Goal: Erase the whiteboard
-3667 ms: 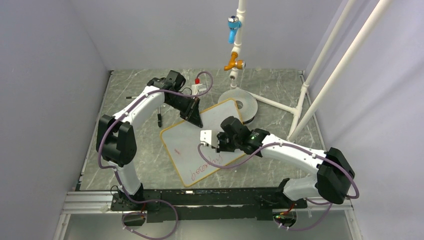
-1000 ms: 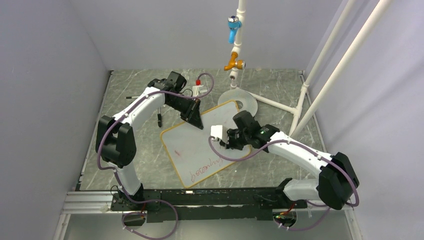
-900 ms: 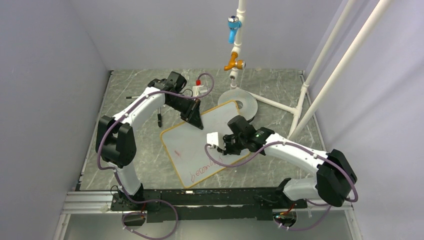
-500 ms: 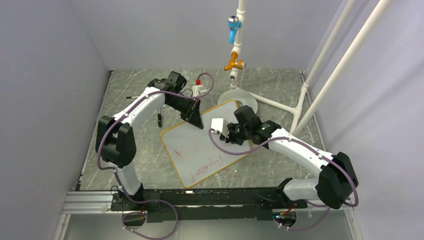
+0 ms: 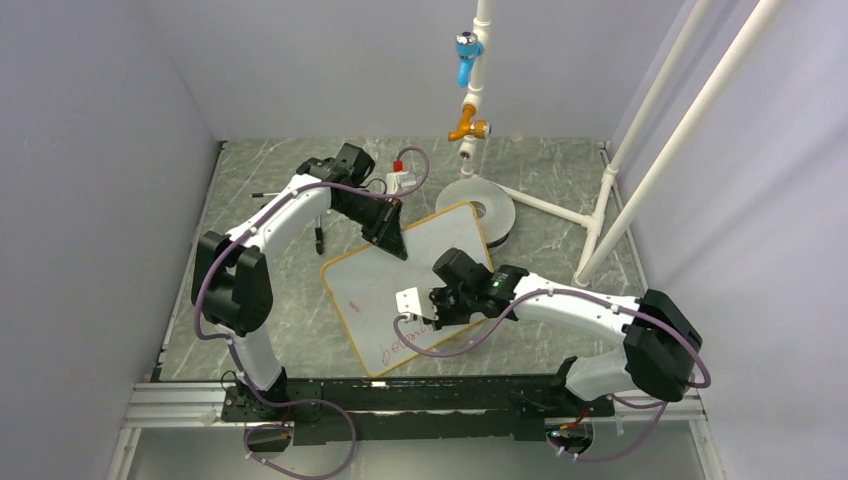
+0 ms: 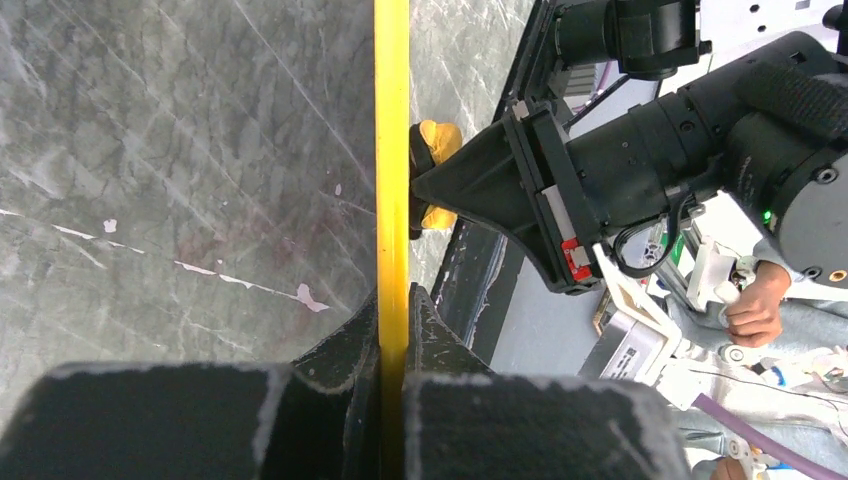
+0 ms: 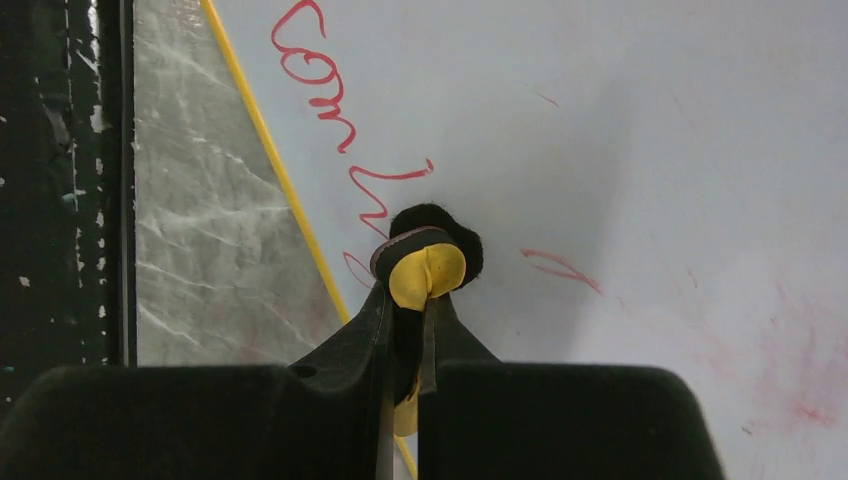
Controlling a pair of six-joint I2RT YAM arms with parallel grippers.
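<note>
The whiteboard (image 5: 372,278), white with a thin orange-tan frame, lies tilted on the marble table. Red handwriting (image 5: 398,343) remains near its front edge, with faint red smudges elsewhere. My left gripper (image 5: 393,240) is shut on the board's far edge; in the left wrist view the yellow frame (image 6: 391,150) runs between its fingers (image 6: 391,305). My right gripper (image 5: 432,306) is shut on a small yellow and black eraser pad (image 7: 428,262), which is pressed on the board (image 7: 620,120) at the right end of the red writing (image 7: 325,85).
A round grey disc (image 5: 492,210) lies just behind the board. A white pipe with blue and orange valves (image 5: 468,70) hangs above it, and slanted white pipes (image 5: 610,215) stand at the right. A black pen (image 5: 318,238) lies at the far left.
My right gripper swept with the eraser from the board's far middle toward the near edge, onto the right end of the red writing. The left gripper and the board stayed put.
</note>
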